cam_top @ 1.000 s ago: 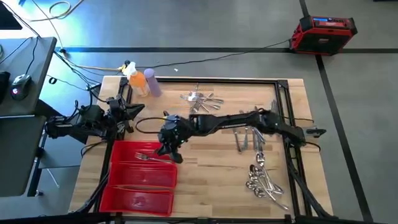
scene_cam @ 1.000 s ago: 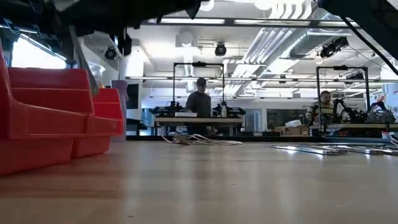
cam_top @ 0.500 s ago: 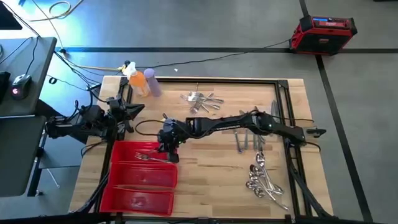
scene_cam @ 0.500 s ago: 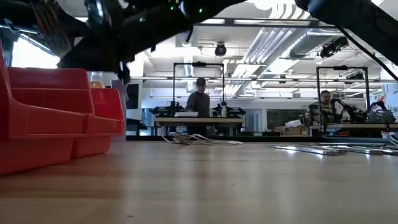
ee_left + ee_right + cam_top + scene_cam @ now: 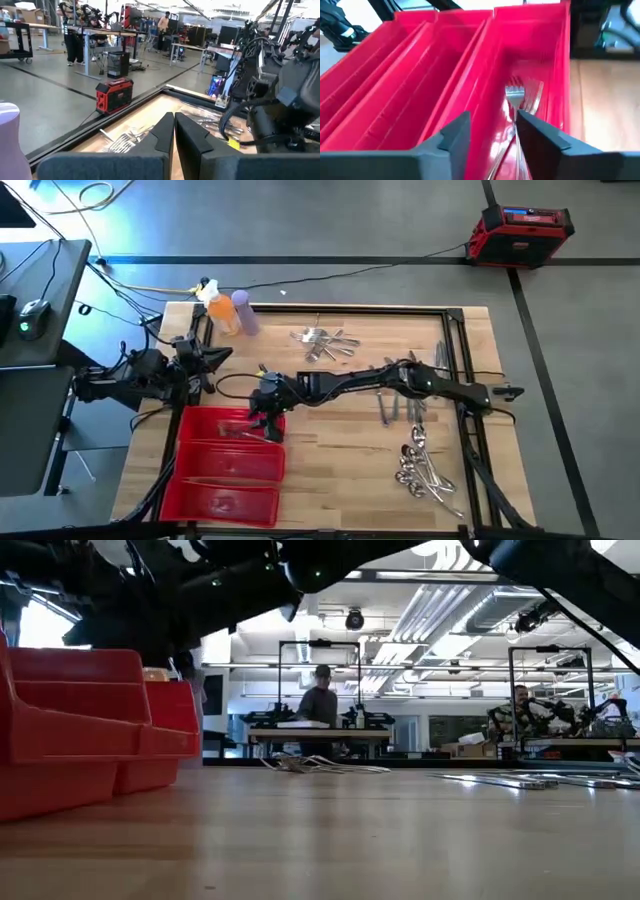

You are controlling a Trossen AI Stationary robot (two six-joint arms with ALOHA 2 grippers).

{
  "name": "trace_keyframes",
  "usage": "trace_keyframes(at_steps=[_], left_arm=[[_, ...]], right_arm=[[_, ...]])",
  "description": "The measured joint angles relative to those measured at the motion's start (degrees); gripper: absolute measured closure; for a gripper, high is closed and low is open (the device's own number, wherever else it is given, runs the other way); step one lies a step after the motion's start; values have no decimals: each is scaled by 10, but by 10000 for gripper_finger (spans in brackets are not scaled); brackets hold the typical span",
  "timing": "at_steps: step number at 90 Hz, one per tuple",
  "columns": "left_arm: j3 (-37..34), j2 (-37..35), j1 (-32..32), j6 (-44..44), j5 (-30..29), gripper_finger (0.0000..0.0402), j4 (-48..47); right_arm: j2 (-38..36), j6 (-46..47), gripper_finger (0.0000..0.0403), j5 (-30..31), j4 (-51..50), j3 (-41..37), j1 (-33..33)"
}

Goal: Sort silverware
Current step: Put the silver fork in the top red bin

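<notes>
Right gripper [image 5: 262,420] shifting further over red tray [image 5: 200,490] vs. prev; jaws apart. Shiny forks [image 5: 515,97] lying in tray's end compartment. Left gripper [image 5: 172,131] waiting beside tray, jaws together.

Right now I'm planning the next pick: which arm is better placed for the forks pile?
Right: its gripper is open above the red tray, while the left gripper waits at the table's edge.
</notes>
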Motion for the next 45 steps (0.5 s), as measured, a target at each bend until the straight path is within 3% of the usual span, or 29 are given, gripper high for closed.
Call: trace_keyframes(at_steps=[14,22,38,45], left_arm=[[0,0,0,0,0,402,0],[1,0,0,-1,1,402,0],[2,0,0,-1,9,402,-7],[2,0,0,-1,9,402,-10]], right_arm=[[-3,-66,227,0,-129,101,-16],[-59,-93,230,10,-158,54,-26],[-139,-158,253,156,-355,35,-48],[-151,-167,264,189,-456,35,-65]])
